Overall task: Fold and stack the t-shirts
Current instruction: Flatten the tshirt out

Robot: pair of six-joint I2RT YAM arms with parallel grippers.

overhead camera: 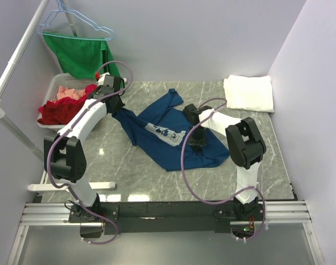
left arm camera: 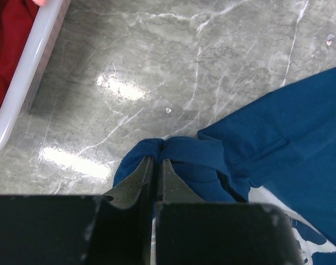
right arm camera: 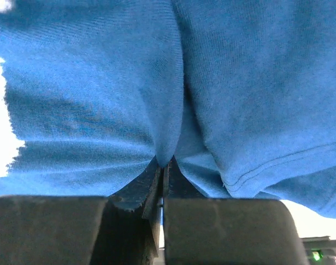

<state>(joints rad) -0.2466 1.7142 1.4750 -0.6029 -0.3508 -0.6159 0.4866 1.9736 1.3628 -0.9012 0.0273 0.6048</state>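
Observation:
The navy blue t-shirt point(overhead camera: 179, 144) lies crumpled across the middle of the table, its white print point(overhead camera: 169, 133) facing up. My left gripper point(overhead camera: 116, 106) is shut on the shirt's left end; in the left wrist view the gripper point(left arm camera: 156, 162) pinches a bunched fold of the blue shirt point(left arm camera: 278, 143). My right gripper point(overhead camera: 197, 138) is shut on the shirt's middle; in the right wrist view the gripper point(right arm camera: 163, 163) pinches a pleat of the blue cloth point(right arm camera: 101, 99). The white t-shirt point(overhead camera: 248, 93) lies folded at the back right corner.
A white basket point(overhead camera: 55, 91) holding red and pink clothes stands at the back left, its rim also in the left wrist view point(left arm camera: 24, 83). A green garment point(overhead camera: 82, 54) hangs on a hanger from the rack behind it. Walls close in on three sides.

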